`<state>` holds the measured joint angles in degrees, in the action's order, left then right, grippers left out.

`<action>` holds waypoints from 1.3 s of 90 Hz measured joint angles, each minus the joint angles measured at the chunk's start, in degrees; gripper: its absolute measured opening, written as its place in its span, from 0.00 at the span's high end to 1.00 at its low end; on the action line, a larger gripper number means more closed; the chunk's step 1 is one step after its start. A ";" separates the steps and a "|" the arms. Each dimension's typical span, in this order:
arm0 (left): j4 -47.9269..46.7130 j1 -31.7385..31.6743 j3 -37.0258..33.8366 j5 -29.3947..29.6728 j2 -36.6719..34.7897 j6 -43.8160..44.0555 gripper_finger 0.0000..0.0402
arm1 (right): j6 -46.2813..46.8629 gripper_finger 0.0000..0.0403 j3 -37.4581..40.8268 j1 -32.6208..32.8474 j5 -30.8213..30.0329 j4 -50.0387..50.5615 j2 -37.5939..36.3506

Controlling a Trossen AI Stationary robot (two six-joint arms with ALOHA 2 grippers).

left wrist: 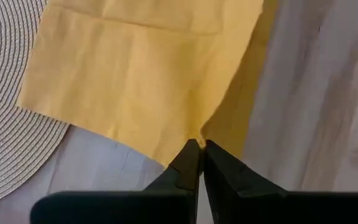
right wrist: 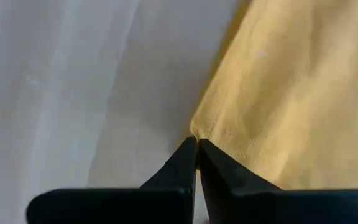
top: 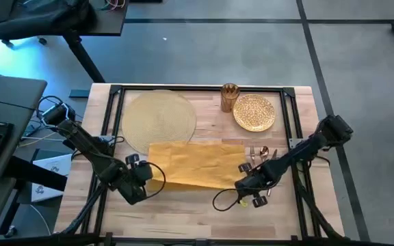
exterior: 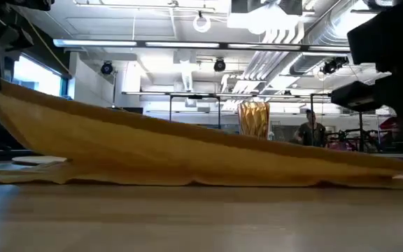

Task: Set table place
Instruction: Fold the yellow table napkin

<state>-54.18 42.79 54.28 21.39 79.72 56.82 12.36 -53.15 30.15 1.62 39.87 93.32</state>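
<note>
I have the mustard-yellow cloth napkin (top: pixel 195 164) pinched at both near corners: my left tool (top: pixel 144 172) is clamped on the near-left corner, my right tool (top: pixel 246 182) on the near-right one, each pair of fingers pressed together with only fabric between them. In the low view the left end of the cloth rides high and slopes down toward the right end, which sits close to the counter (top: pixel 183 212).

The relation that matters is where the cloth lies against the round woven placemat (top: pixel 159 119). The placemat sits flat toward the far-left part of the counter, and the napkin's far-left corner overlaps its near edge. The napkin's long axis runs left to right between my two tools, so the placemat lies beyond the cloth from both, and my left tool is the nearer one to it. I judge the next move has to carry the napkin clear of the placemat, both arms moving together to keep the cloth taut.

The gold patterned plate (top: pixel 254 112) and gold tumbler (top: pixel 229 97) stand at the far right, and the copper-toned cutlery (top: pixel 258 156) lies just beyond my right tool, touching or nearly touching the napkin's right edge.

I can read no brand, label or writing anywhere.
</note>
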 joint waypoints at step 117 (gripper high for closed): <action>-4.08 0.01 9.73 11.89 7.21 0.15 1.00 | 8.26 1.00 -7.70 0.96 -10.04 22.59 -1.87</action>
<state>-58.26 42.81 64.01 33.28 86.94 56.97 20.62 -60.85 31.12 -8.42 62.45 91.44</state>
